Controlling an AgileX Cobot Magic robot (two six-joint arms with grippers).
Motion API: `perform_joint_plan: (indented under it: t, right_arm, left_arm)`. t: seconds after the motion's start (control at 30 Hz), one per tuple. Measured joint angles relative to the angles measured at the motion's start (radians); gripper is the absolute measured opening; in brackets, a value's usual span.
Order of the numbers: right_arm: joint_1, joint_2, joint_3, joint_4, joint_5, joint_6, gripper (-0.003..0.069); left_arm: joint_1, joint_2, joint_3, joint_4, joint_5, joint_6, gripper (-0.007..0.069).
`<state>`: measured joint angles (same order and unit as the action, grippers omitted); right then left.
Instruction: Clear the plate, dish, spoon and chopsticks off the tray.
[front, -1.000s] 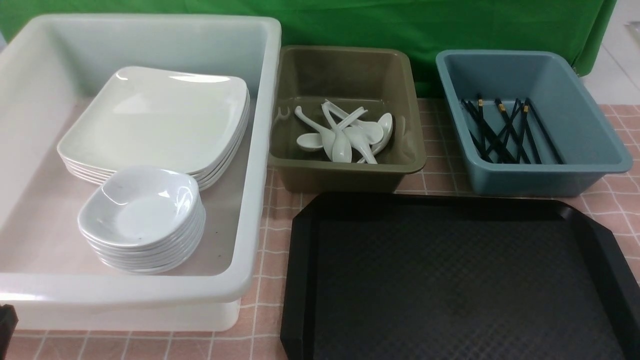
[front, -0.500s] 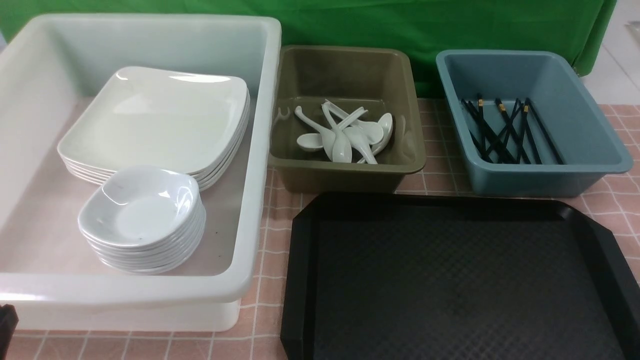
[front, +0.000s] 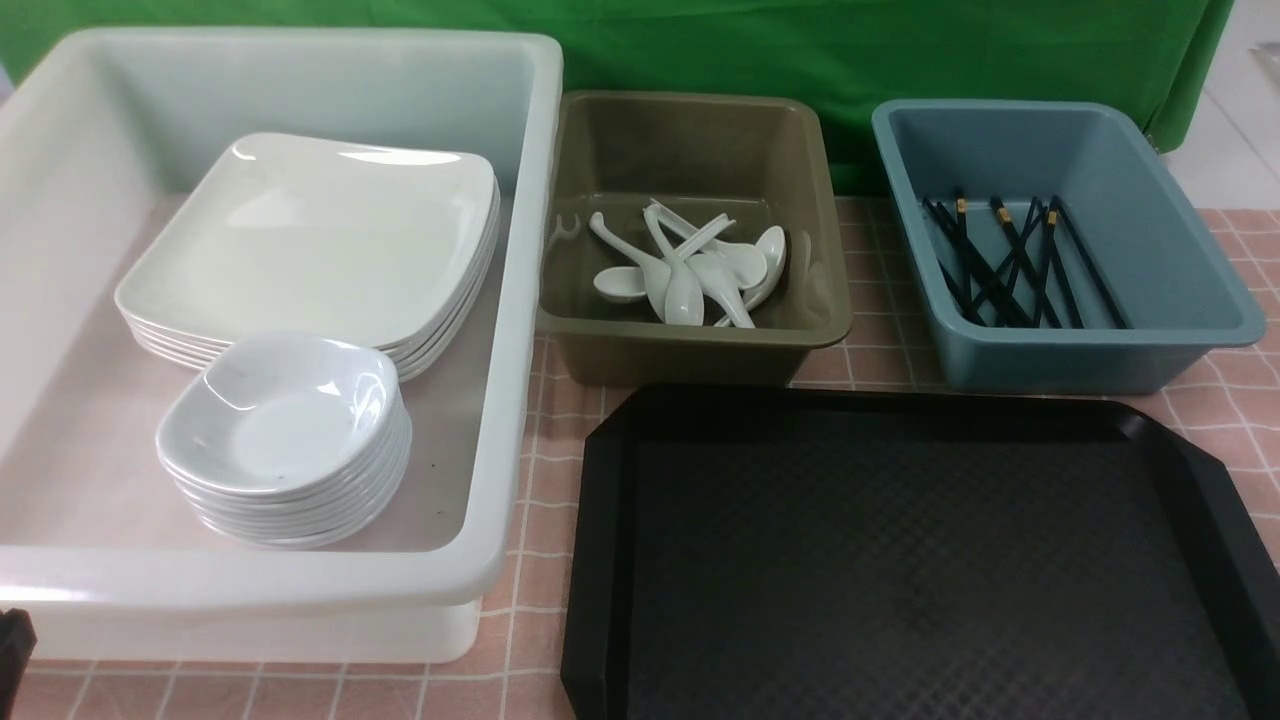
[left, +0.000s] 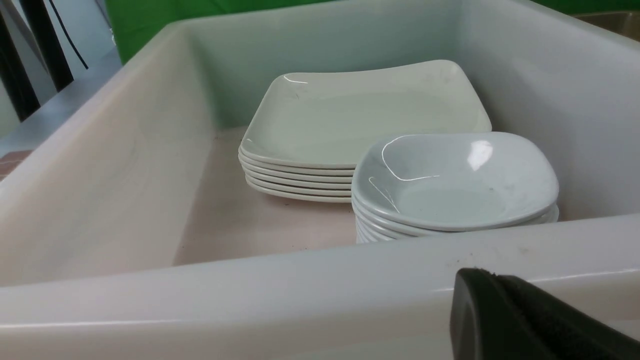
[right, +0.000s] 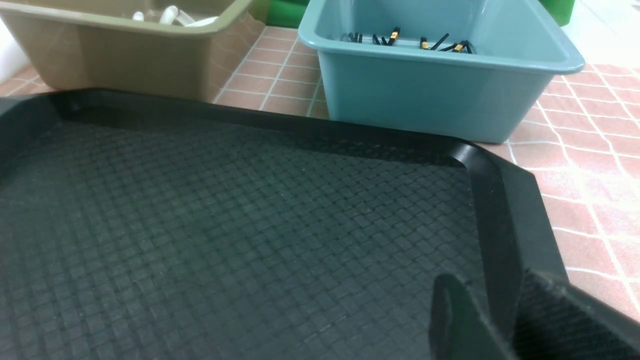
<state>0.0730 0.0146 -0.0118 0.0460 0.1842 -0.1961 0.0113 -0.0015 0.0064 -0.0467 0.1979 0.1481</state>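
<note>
The black tray (front: 592, 560) lies at the front right with its diamond-pattern floor (right: 225, 225) bare. A stack of white plates (front: 310, 235) (left: 360, 115) and a stack of small dishes (front: 280, 415) (left: 450, 180) sit in the big white tub (front: 505, 400). Several white spoons (front: 685, 270) lie in the olive tub (front: 690, 350). Black chopsticks (front: 1010, 260) (right: 395, 36) lie in the blue tub (front: 1060, 365). My left gripper (left: 495, 277) is shut and empty, just outside the white tub's near wall (left: 250, 295). My right gripper (right: 492, 280) hangs open over the tray's right rim, holding nothing.
The three tubs stand in a row behind and beside the tray on a pink checked cloth (front: 535, 480). A green backdrop (front: 800, 50) closes off the far side. A black part at the bottom left corner (front: 12, 640) of the front view sits by the white tub.
</note>
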Motion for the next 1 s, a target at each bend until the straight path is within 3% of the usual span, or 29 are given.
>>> perform_joint_plan:
  t: [1.0]
  right_arm:
    - [0.000,0.000,0.000,0.000,0.000,0.000,0.0242]
  left_arm:
    - [0.000,0.000,0.000,0.010,0.000,0.005,0.0020]
